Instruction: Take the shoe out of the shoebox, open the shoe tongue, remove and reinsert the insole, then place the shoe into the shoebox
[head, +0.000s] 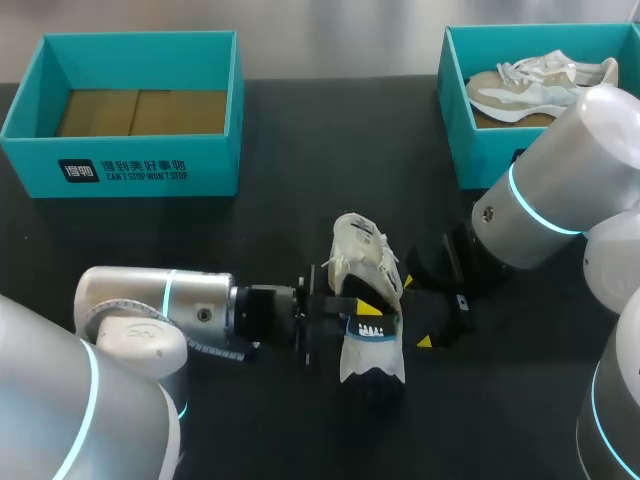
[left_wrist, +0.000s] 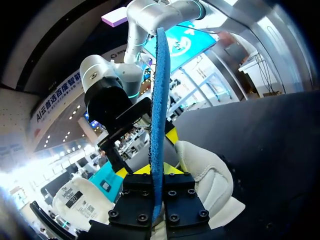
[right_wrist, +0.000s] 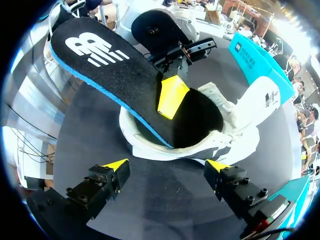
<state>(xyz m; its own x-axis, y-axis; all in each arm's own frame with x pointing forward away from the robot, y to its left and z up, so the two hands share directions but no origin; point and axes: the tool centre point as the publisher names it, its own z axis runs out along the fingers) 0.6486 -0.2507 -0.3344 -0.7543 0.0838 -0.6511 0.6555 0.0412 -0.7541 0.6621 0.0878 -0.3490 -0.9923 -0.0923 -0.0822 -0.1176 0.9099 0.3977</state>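
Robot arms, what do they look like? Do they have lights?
Both the left arm and right arm are fat, silver-white tubes with glowing turquoise rings at the joints. The left gripper and right gripper are black, bolted blocks with bright yellow fingertips.

High rear head view over the table (head: 300, 140); opposed wrist views close on one shoe (head: 362, 250).

White shoe (head: 362, 250) lies mid-desk, its tongue (right_wrist: 262, 102) folded outward; the black, blue-edged insole (right_wrist: 112, 67) juts tilted from its opening; an open teal shoebox (head: 215, 168) stands far left.
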